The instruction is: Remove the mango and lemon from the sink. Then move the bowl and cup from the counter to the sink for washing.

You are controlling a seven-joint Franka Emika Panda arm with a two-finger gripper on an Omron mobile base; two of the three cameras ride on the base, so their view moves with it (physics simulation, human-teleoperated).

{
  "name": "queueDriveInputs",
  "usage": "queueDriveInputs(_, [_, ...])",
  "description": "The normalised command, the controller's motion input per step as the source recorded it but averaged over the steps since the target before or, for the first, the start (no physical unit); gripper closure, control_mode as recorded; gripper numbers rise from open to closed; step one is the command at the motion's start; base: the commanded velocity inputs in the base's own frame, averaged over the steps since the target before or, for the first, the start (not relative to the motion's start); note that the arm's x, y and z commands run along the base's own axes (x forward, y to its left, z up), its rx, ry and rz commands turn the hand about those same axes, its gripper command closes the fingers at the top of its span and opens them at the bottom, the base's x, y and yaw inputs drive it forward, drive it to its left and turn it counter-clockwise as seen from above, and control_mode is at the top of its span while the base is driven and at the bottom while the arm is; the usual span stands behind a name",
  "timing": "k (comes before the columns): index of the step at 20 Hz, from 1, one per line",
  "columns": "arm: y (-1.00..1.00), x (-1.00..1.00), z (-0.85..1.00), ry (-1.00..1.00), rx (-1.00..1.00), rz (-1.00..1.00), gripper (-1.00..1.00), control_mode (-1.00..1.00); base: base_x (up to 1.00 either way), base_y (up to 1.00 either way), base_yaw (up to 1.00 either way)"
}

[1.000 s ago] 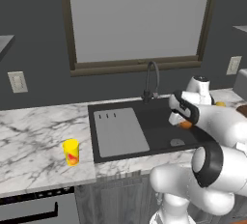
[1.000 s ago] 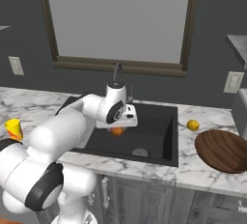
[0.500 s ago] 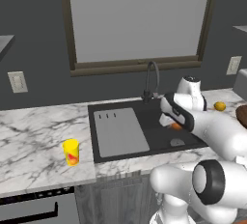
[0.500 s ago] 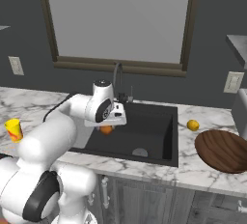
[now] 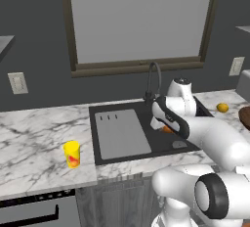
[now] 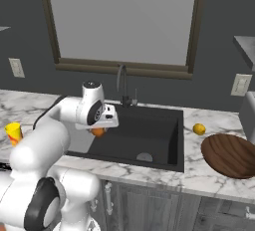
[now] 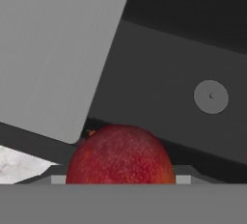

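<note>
My gripper (image 6: 101, 125) is shut on the mango (image 6: 98, 132), an orange-red fruit held above the left part of the black sink (image 6: 149, 136). In the hand view the mango (image 7: 120, 155) sits low between the jaws, above the edge of the grey drainboard (image 7: 58, 49), with the round drain (image 7: 211, 96) beyond. The lemon (image 6: 199, 129) lies on the counter (image 6: 209, 175) right of the sink. The wooden bowl (image 6: 231, 155) rests at the right end of the counter. The yellow cup (image 5: 72, 153) stands on the counter left of the sink.
The dark arched faucet (image 6: 122, 83) rises behind the sink, close behind the arm. A window (image 6: 124, 21) fills the wall above. Wall outlets (image 5: 17, 82) flank it. A strip of marble (image 7: 19, 162) shows under the hand.
The arm has swung left across the sink with the mango in the gripper, from the basin's right side to the edge of the drainboard. Lemon, bowl and cup have not moved.
</note>
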Motion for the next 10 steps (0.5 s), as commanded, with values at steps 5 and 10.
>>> queueDriveInputs(5, [0.47, 0.00, 0.01, 0.00, 0.00, 0.01, 1.00, -1.00, 0.00, 0.00, 0.00])
queueDriveInputs(10, [0.44, 0.04, 0.00, 0.02, 0.00, 0.01, 1.00, -1.00, 0.00, 0.00, 0.00])
